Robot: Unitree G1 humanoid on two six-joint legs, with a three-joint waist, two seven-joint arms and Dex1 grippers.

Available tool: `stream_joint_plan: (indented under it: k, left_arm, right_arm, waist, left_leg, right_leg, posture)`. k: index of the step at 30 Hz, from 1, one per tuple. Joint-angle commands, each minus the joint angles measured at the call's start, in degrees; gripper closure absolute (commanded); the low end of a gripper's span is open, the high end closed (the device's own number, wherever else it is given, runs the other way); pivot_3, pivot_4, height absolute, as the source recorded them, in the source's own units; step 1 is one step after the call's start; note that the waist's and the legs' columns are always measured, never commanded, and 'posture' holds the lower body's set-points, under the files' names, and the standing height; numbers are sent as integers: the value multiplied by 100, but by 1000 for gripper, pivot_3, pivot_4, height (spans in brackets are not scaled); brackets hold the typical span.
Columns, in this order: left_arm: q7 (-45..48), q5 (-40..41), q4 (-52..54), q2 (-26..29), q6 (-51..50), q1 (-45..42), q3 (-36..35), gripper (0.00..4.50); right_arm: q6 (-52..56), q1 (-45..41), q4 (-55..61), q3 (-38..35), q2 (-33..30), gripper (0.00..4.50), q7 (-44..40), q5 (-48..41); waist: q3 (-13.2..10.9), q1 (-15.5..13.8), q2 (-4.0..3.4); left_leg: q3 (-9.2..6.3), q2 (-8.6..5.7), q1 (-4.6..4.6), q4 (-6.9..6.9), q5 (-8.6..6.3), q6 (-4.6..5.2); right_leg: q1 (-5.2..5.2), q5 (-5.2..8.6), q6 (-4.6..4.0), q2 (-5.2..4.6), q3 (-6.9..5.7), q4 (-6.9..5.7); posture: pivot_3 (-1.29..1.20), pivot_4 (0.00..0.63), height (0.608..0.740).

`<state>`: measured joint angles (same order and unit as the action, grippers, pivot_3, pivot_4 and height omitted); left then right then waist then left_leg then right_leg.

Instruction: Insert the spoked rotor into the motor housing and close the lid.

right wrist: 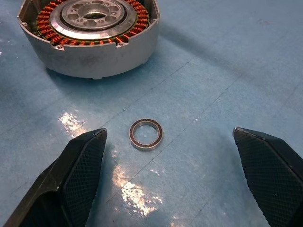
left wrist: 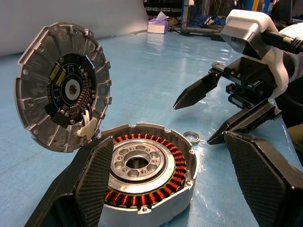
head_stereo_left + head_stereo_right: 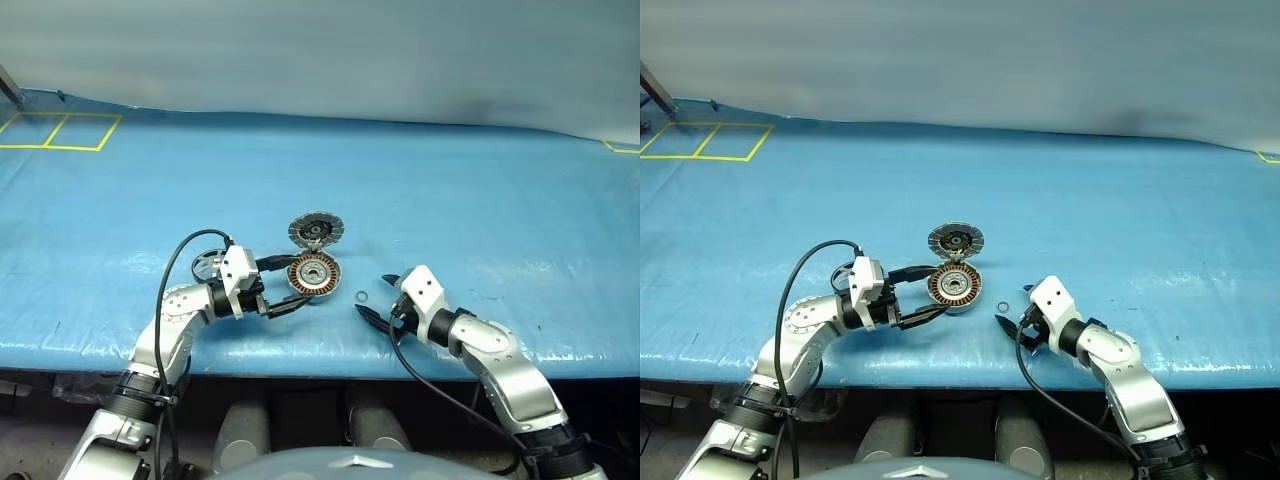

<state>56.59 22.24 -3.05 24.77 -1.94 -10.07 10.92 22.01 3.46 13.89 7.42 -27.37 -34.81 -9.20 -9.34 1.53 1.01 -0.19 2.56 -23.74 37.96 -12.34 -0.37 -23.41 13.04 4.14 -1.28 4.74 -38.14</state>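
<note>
The motor housing (image 3: 314,273), a silver puck with copper windings, lies on the blue table. Its lid (image 3: 316,230) stands open on the far rim, with the dark inner face (image 2: 61,90) showing. My left gripper (image 3: 298,281) is open and level, one finger on either side of the housing's left edge; whether it touches I cannot tell. The black spoked rotor (image 3: 208,265) lies behind my left wrist, partly hidden. My right gripper (image 1: 169,131) is open and empty, just right of the housing, with a tiny metal ring (image 1: 147,134) on the table between its fingers.
The table's front edge (image 3: 320,372) runs close below both arms. Yellow tape squares (image 3: 60,131) mark the far left corner. Blue table surface (image 3: 480,200) stretches behind and to the right of the housing.
</note>
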Motion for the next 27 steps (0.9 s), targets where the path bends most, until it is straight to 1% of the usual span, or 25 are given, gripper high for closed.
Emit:
stream_joint_plan:
  k: [1, 5, 6, 8, 13, 14, 16, 17, 18, 19, 20, 27]
  left_arm:
    - [-54, -51, 302, -39, 90, 6, -129, 434]
    - [-86, -84, 349, -68, 76, 66, -145, 434]
    - [-100, -66, 374, -86, 55, 81, -156, 415]
    - [-112, -52, 414, -98, 28, 103, -164, 409]
    - [-157, -80, 448, -84, 11, 146, -174, 409]
    - [-163, -79, 452, -82, 7, 151, -176, 409]
    - [-173, -86, 457, -78, 8, 164, -184, 409]
    - [-173, -88, 460, -76, 8, 173, -188, 409]
    - [-171, -90, 466, -72, 5, 183, -195, 409]
    - [-166, -90, 477, -63, -1, 198, -203, 409]
    - [-161, -87, 486, -52, -17, 207, -210, 409]
    - [-117, -135, 516, 97, -57, 320, -244, 409]
  right_arm:
    - [-8, -83, 14, -8, 33, 0, 45, 45]
    - [7, -96, -42, 57, 95, 0, 33, 36]
    - [-1, -92, -65, 69, 107, 181, 36, 46]
    - [-4, -81, -94, 76, 140, 636, 36, 42]
    - [19, -58, -97, 105, 171, 2317, 53, 59]
    - [25, -53, -94, 109, 171, 2574, 52, 63]
    - [43, -46, -99, 113, 174, 2574, 47, 61]
    - [51, -44, -103, 110, 180, 3099, 61, 67]
    - [60, -43, -104, 106, 186, 3309, 73, 72]
    - [68, -41, -102, 105, 189, 3616, 84, 83]
    - [78, -45, -101, 103, 188, 3744, 97, 98]
    - [214, -156, 354, -18, 124, 3744, 145, 69]
  waist:
    - [0, 1, 0]
    - [0, 6, 0]
    - [0, 6, 0]
    - [0, 6, 0]
    - [0, 5, 0]
    - [0, 5, 0]
    - [0, 5, 0]
    - [0, 5, 0]
    - [0, 5, 0]
    - [0, 5, 0]
    - [0, 5, 0]
    - [0, 5, 0]
  left_leg:
    - [0, 0, -1, -1, 0, 0]
    - [0, 0, -1, -5, 0, 0]
    - [0, 0, -1, -5, 0, 0]
    - [0, 0, -1, -6, 0, 0]
    - [1, 1, -1, -6, -1, -1]
    - [0, 1, -1, -6, -1, -1]
    - [1, 1, -1, -6, -1, -1]
    - [1, 1, -1, -7, -1, -1]
    - [1, 1, -2, -9, -1, -1]
    - [1, 1, -2, -10, -1, -1]
    - [1, 1, -2, -11, -1, -2]
    - [2, 1, -5, -13, -2, -2]
  right_leg:
    - [-2, 0, 0, 0, 0, 1]
    - [-2, 0, 0, 0, 0, 4]
    - [-2, 0, 0, 0, -1, 5]
    - [-2, 0, 0, 0, 0, 7]
    - [-1, 0, 0, -1, -1, 10]
    - [-1, 0, 0, -2, -1, 11]
    - [-1, 0, 0, -2, -1, 12]
    - [-1, 0, 0, -2, -1, 13]
    - [-2, 0, 0, -2, -1, 14]
    - [-2, 0, 0, -2, -1, 15]
    - [-2, 0, 0, -2, -1, 16]
    - [-5, 1, 0, -6, -2, 21]
  posture:
    - [0, 150, 740]
    - [0, 150, 740]
    - [0, 150, 740]
    - [0, 150, 740]
    - [0, 150, 740]
    - [0, 150, 740]
    - [0, 150, 740]
    - [0, 150, 740]
    - [0, 150, 740]
    - [0, 150, 740]
    - [0, 150, 740]
    - [0, 150, 740]
